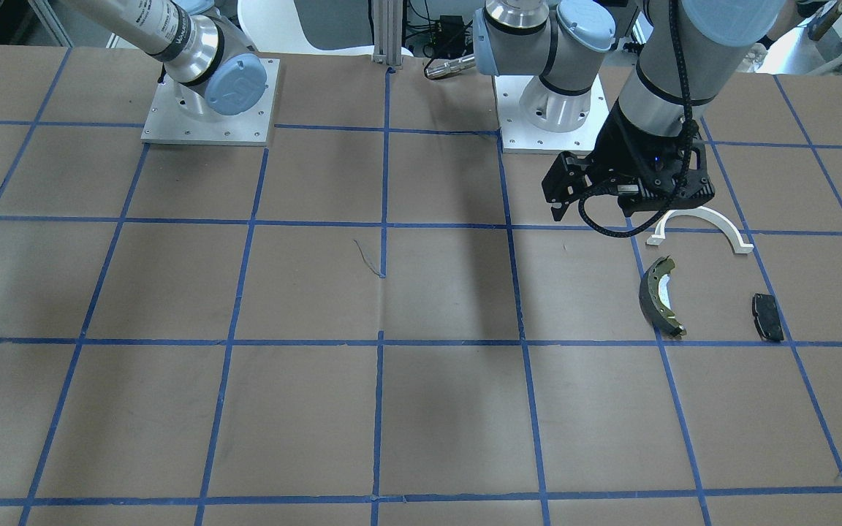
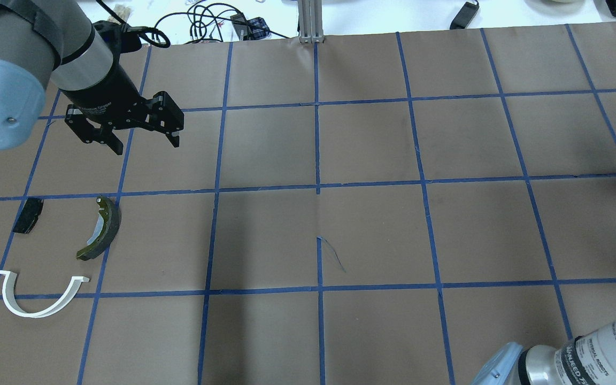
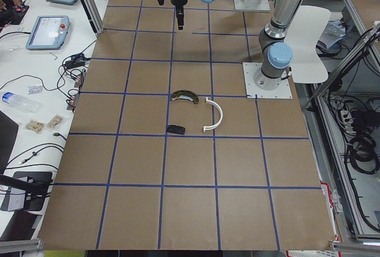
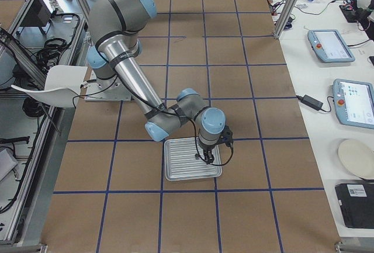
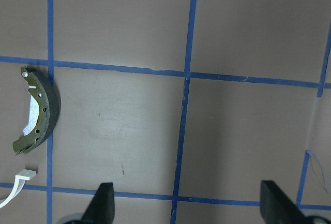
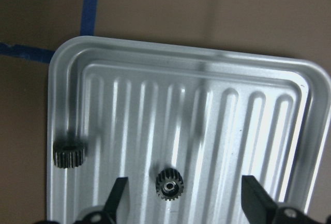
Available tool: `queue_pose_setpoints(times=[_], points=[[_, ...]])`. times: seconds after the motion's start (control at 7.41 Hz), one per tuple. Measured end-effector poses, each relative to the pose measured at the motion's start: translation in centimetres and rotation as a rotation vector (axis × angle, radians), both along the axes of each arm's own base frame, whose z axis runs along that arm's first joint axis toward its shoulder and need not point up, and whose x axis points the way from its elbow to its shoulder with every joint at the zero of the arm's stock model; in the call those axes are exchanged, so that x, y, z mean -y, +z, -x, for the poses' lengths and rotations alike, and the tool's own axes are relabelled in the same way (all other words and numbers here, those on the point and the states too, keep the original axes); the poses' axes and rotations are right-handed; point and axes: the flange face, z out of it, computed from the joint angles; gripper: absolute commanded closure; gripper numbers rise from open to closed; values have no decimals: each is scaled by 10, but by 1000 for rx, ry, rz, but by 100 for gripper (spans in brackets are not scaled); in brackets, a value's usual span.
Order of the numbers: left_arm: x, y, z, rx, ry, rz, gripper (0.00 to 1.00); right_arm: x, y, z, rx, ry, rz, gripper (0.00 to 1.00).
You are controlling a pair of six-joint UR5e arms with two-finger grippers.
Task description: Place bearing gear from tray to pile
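Right gripper point(image 6: 186, 197) spread wide above the tray point(image 6: 258, 84), 1 gear point(image 6: 169, 184) beneath it; left gripper point(image 2: 146, 145) wide, empty, near the pile point(image 2: 102, 227).

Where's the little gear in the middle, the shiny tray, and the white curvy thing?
Middle gear point(image 6: 169, 185), right wrist view, on its hub.
Tray point(image 6: 181, 58), right wrist view, on its far rim.
White bracket point(image 2: 34, 315), overhead view, bottom of its curve.
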Motion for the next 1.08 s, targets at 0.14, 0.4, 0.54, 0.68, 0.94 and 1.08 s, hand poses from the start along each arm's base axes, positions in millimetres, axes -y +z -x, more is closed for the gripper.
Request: queue_pose_setpoints(times=[0.14, 0.4, 0.54, 0.68, 0.94, 1.08], points=[[0, -1, -1, 0, 1, -2, 0, -3, -9, -2, 12, 2, -11, 34], [-1, 1, -1, 0, 2, 1, 0, -7, -17, -6, 23, 10, -26, 50], [-1, 1, -1, 0, 2, 1, 0, -7, -18, -6, 21, 12, -27, 51], [0, 0, -1, 0, 2, 0, 0, -7, -19, -5, 16, 13, -26, 54], [0, 0, -1, 0, 2, -1, 0, -7, -22, -5, 15, 18, -28, 59], [-1, 0, -1, 0, 2, -1, 0, -7, -23, -5, 17, 20, -28, 74]])
